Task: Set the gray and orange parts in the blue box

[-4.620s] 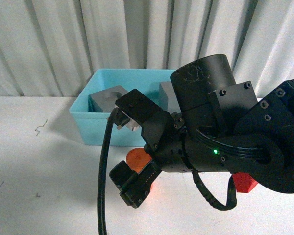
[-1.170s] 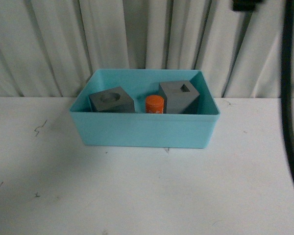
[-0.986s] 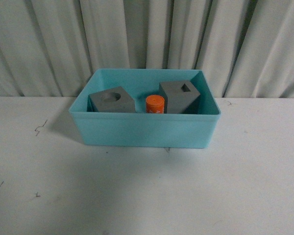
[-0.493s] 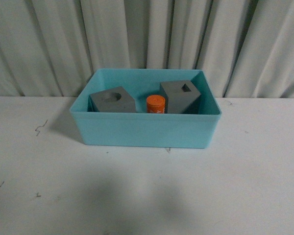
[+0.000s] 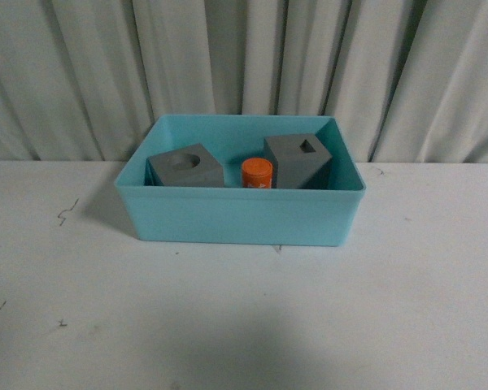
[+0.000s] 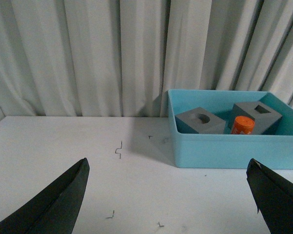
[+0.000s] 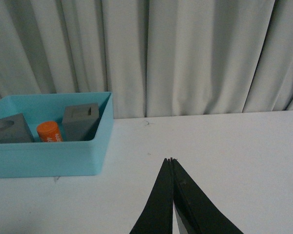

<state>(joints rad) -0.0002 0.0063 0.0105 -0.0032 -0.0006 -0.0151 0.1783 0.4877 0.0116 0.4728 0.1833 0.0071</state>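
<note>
Gray cubes (image 5: 185,166) (image 5: 302,159) and orange cylinder (image 5: 257,172) sit in my box (image 5: 240,215); left gripper (image 6: 168,204) released, right gripper (image 7: 170,161) clenched empty, job looks done.

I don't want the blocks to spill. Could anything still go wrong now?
Probably little. Both gray cubes and the orange cylinder sit inside the blue box. The right-hand cube looks tilted, so it might settle or tip against the cylinder. The left claw is open, the right claw shut, both empty; a careless arm swing could bump the box.
</note>
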